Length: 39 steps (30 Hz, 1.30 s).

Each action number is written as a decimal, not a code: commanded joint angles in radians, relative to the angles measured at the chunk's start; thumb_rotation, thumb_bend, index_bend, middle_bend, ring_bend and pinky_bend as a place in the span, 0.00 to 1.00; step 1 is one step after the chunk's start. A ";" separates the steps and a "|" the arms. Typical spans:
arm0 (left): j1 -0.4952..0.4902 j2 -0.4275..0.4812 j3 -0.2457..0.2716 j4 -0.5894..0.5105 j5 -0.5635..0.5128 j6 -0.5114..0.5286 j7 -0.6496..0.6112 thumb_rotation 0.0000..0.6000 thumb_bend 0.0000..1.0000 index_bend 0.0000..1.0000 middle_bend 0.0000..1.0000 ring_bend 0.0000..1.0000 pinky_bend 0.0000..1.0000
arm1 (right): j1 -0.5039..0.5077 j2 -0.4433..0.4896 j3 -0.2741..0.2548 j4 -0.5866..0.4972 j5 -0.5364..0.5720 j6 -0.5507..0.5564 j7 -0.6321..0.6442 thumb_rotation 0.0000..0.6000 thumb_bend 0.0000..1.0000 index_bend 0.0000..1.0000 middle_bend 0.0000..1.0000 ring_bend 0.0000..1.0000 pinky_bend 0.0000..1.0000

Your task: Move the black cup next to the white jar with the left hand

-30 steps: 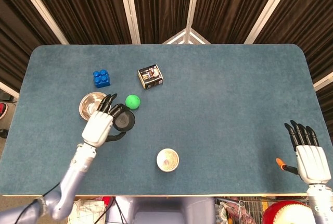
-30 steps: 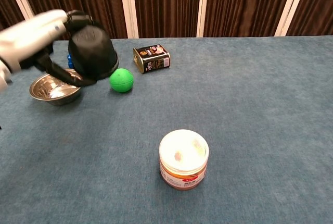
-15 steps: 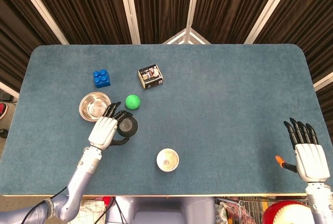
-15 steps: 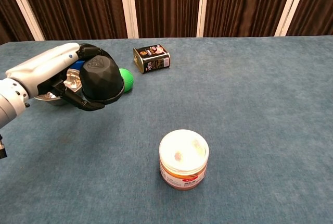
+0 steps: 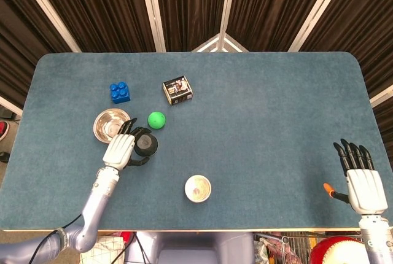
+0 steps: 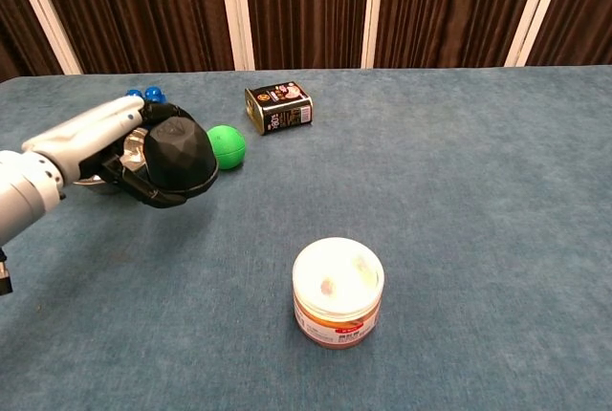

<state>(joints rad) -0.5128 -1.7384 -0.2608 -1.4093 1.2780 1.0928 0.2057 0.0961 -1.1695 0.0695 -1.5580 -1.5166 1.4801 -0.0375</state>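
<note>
My left hand (image 6: 96,148) grasps black cup (image 6: 179,157), well apart from white jar (image 6: 338,292); right hand (image 5: 364,184) released, fingers spread.

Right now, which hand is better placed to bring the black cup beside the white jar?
The left hand. It already grips the black cup, upside down, not far from the white jar. The right hand rests open at the table's far right edge, away from both.

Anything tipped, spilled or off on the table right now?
Only the black cup: it sits upside down in the left hand, base up. Nothing spilled; the white jar stands upright with its lid on.
</note>
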 commanded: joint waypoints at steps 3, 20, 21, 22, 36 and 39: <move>-0.026 -0.041 0.001 0.073 -0.028 -0.035 -0.038 1.00 0.46 0.44 0.45 0.00 0.00 | -0.004 0.009 -0.003 -0.002 0.002 0.002 0.007 1.00 0.18 0.03 0.00 0.02 0.00; -0.057 -0.085 0.045 0.143 -0.033 -0.087 -0.103 1.00 0.45 0.42 0.43 0.00 0.00 | -0.003 0.010 0.000 -0.002 0.007 0.001 0.014 1.00 0.19 0.03 0.00 0.02 0.00; -0.058 -0.088 0.045 0.147 -0.033 -0.084 -0.101 1.00 0.45 0.42 0.42 0.00 0.00 | -0.002 0.012 0.001 -0.003 0.008 -0.001 0.015 1.00 0.18 0.03 0.00 0.02 0.00; -0.058 -0.091 0.046 0.151 -0.032 -0.081 -0.099 1.00 0.45 0.42 0.42 0.00 0.00 | -0.002 0.014 0.001 -0.005 0.008 -0.002 0.016 1.00 0.18 0.03 0.00 0.02 0.00; -0.070 -0.059 0.072 0.117 -0.031 -0.099 -0.088 1.00 0.40 0.33 0.16 0.00 0.00 | -0.002 0.010 -0.003 -0.004 0.011 -0.009 0.009 1.00 0.18 0.03 0.00 0.02 0.00; -0.073 -0.052 0.075 0.106 -0.036 -0.104 -0.082 1.00 0.39 0.31 0.13 0.00 0.00 | -0.003 0.012 -0.003 -0.008 0.015 -0.010 0.006 1.00 0.19 0.03 0.00 0.02 0.00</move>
<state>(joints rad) -0.5847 -1.7918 -0.1870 -1.3022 1.2429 0.9904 0.1225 0.0935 -1.1580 0.0665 -1.5658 -1.5019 1.4700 -0.0315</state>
